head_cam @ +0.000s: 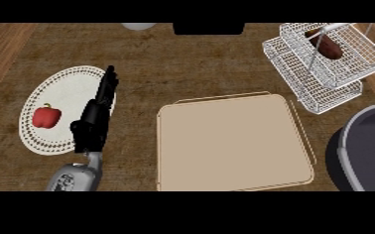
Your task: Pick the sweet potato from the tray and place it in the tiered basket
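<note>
The reddish-brown sweet potato (330, 47) lies in the upper tier of the white wire tiered basket (293, 62) at the back right. The beige tray (234, 144) in the middle of the counter holds nothing. My left hand (97, 113) stands open on edge, fingers straight and pointing away, over the right rim of a white plate, far from both tray and basket. At the right edge a dark pot with a grey rim shows; my right hand is out of sight.
A white dotted-rim plate (70, 87) at the left carries a red bell pepper (46, 117). A white object (138, 26) and a black object (209, 28) sit at the counter's far edge. Brown counter surface surrounds the tray.
</note>
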Controlling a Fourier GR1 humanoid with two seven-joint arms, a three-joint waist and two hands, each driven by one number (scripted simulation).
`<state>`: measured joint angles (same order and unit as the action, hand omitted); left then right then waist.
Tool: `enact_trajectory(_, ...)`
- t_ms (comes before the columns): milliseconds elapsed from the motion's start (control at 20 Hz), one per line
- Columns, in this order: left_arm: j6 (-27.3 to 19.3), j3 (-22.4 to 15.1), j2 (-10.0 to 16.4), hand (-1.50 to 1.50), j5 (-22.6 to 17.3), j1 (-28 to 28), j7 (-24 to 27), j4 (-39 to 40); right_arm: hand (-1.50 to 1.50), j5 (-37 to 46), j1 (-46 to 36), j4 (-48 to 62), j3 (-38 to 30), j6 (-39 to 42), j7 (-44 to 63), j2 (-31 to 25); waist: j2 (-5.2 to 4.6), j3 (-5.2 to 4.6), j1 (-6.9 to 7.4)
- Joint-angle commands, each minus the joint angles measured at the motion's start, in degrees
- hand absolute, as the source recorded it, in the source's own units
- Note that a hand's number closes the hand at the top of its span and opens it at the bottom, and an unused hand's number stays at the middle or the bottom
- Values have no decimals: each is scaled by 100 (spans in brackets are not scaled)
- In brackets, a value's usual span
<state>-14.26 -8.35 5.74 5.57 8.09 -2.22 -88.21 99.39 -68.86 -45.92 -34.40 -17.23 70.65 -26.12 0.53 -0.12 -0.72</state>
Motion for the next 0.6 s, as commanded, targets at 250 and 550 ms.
enact_trajectory(250, -41, 156, 88, 0, -31, -136, -97, 16, -150, 838, 464, -2280, -355, -567, 1378, 1185, 195, -10, -281)
enact_trajectory(550, -83, 230, 95, 0, -55, -189, -105, 3, -150, 1210, 1146, -3915, -502, -484, 992, 2553, 258, -1, -433)
